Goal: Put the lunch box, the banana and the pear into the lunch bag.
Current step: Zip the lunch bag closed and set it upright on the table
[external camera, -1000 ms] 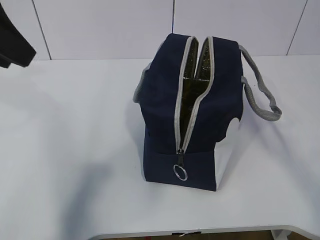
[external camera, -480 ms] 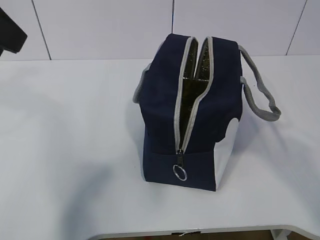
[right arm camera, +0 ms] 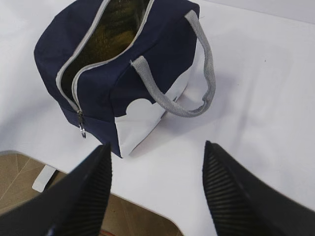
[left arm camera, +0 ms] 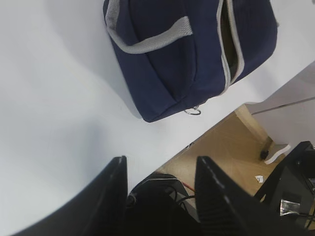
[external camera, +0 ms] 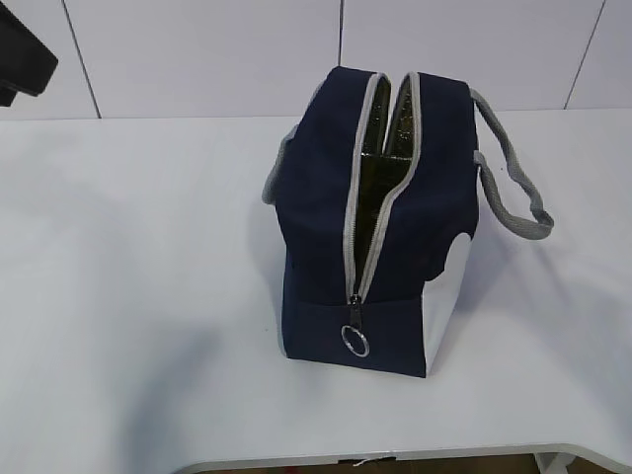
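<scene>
Lunch bag [external camera: 395,217] stands upright near the middle of the white table [external camera: 128,296], its navy sides boxy and its grey zipper [external camera: 357,247] undone along the top, so the slit gapes wider toward the far end and shows the shiny foil lining [external camera: 380,163] inside. The ring pull [external camera: 356,340] hangs at the near end of the zipper, against the front panel. A white corner panel [external camera: 444,296] covers the bag's lower right side, and a grey webbing handle [external camera: 513,188] droops out to the right; another handle lies along the left side. What is inside the bag cannot be made out from any view.

The left gripper [left arm camera: 160,182] hangs above the table edge, well apart from the bag, its two black fingers [left arm camera: 110,196] spread with nothing between them. The right gripper [right arm camera: 156,191] is also clear of the bag, fingers [right arm camera: 231,191] set wide apart and empty, with the bag just beyond them. In the exterior view only a dark piece of the left arm [external camera: 25,59] shows at the upper left corner.
</scene>
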Robot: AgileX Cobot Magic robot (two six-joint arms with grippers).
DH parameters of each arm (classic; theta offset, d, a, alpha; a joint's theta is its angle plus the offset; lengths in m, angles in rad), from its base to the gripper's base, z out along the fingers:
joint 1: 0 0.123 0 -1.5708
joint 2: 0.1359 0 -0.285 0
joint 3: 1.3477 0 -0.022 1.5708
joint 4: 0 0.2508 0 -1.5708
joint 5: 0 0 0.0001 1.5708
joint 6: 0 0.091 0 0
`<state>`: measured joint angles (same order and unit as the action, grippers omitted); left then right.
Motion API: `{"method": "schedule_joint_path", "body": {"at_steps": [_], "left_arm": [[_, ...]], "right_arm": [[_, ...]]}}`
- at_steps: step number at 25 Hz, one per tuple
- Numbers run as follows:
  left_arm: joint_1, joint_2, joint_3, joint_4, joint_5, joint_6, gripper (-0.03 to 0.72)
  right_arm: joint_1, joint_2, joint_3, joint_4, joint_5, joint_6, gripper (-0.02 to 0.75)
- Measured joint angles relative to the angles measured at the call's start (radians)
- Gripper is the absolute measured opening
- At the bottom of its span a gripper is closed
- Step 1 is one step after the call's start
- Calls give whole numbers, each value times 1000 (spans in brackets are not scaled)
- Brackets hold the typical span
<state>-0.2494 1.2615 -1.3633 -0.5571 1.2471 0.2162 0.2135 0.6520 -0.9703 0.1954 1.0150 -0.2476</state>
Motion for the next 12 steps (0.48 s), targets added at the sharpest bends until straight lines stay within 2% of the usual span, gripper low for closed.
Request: {"method": "schedule_joint_path", "body": {"at_steps": [8,12], "left_arm": [[0,-18,0,53,2,0,298],[-2,-18,0,53,2,0,296]], "right_arm": [[0,0,5,11,8,-2,482],[0,-5,66,91,-13,-28,482]]}}
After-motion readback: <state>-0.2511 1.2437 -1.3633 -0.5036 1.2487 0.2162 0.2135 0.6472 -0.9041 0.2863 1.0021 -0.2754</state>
